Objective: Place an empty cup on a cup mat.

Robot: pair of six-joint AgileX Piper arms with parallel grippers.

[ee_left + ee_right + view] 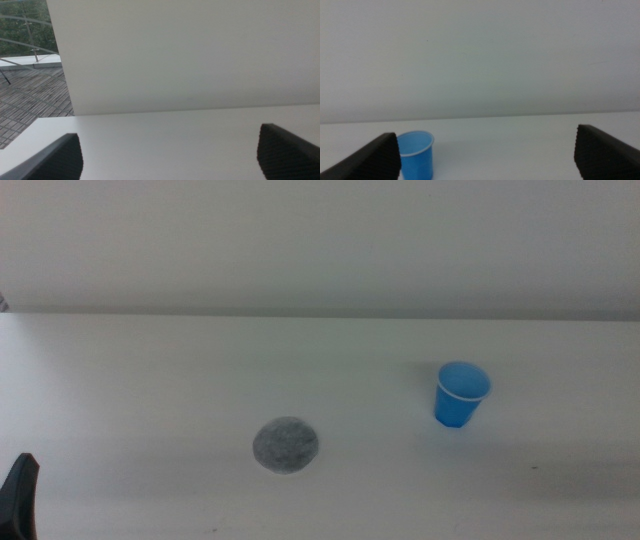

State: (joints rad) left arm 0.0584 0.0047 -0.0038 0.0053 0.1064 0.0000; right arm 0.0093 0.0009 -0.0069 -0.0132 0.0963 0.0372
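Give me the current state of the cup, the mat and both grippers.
cup: upright on the table, empty, ungripped, apart from the mat.
cup mat: flat on the table, bare.
left gripper: open, holding nothing, waiting at the table's left edge.
right gripper: open, holding nothing, facing the cup.

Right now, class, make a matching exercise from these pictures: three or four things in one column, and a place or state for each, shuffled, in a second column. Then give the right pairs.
Things:
1. small bright blue plastic cup
2. flat round speckled grey cup mat
3. left gripper
4. right gripper

Places or states:
A. open, nothing but table ahead
B. lying bare near the table's middle
C. open, the cup standing ahead of one jaw
D. upright on the table's right side

Pairs: 1-D, 2-B, 3-A, 4-C
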